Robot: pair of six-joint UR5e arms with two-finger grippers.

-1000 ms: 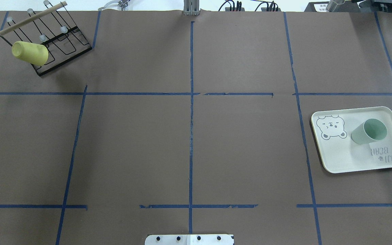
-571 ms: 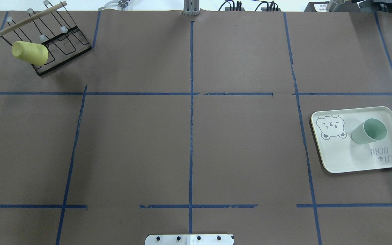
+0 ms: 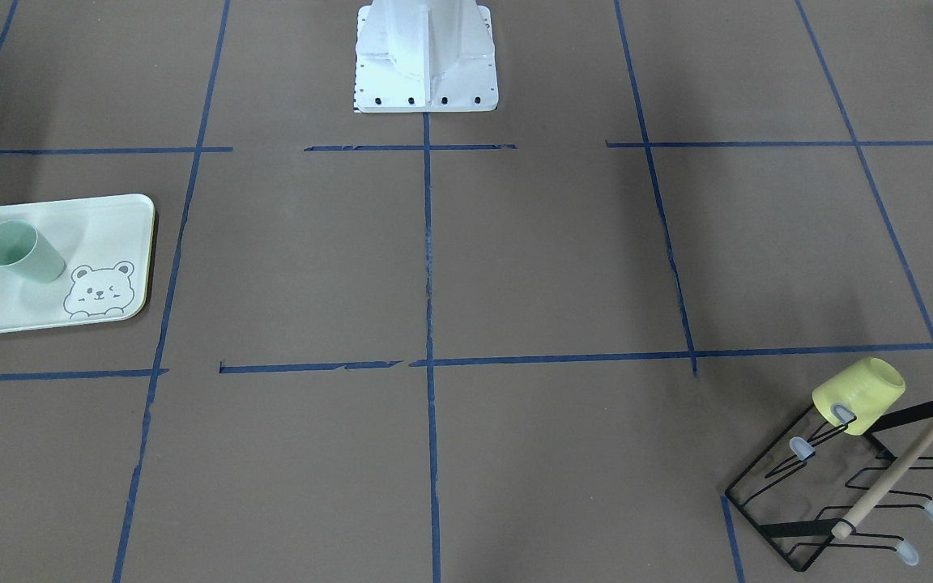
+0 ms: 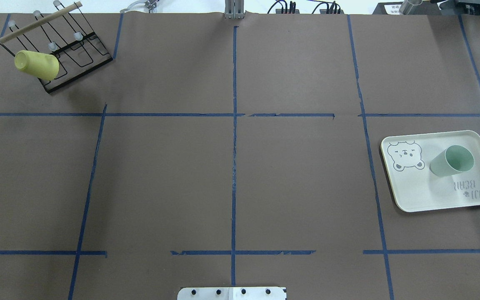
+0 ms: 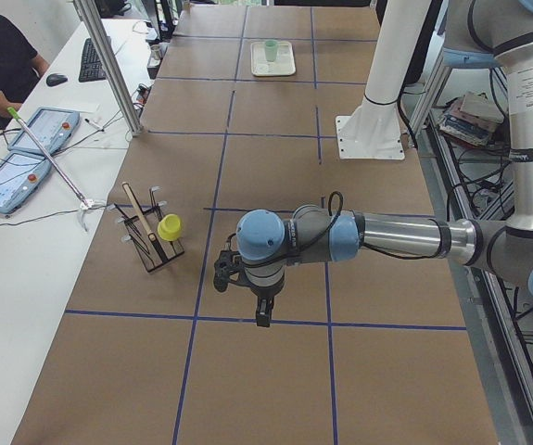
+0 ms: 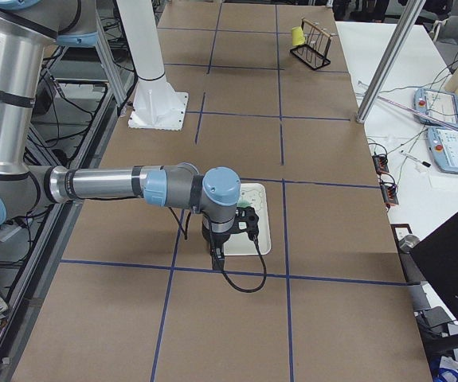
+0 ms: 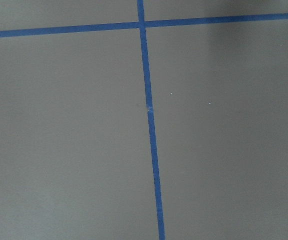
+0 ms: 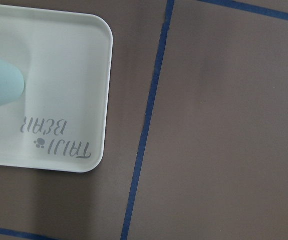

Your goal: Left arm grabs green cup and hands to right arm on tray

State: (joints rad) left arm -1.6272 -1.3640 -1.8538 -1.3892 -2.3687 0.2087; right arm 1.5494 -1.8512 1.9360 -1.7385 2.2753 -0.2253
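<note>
Green cup [image 4: 451,161] stands upright on the tray [image 4: 419,196], mouth up, touched by nothing we can see. In the overhead view we find it just beside the grey bear drawing, with the "TAIJI BEAR" lettering next to its base. The tray lies flat on the brown table cover [image 4: 161,175], on the robot's right side, inside one square of the blue tape grid. In the right wrist view we see the lettered corner of the tray and a part of the green cup at the picture's left edge. The left wrist view gives us only brown cover and two crossing tape lines. In the exterior left view the left arm [image 5: 387,236] reaches out level over the table, and the left gripper [image 5: 262,315] points down above the cover, close to a tape line and apart from the rack [image 5: 145,241]. In the exterior right view the right arm [image 6: 109,185] reaches out likewise, and the right gripper [image 6: 216,256] hangs over the near edge of the tray. We see both claws in these side views only, so we cannot tell whether either is released or clenched. Far across the table, a yellow cup [image 4: 36,64] sits tilted on a prong of the black wire rack, well apart from the tray.
</note>
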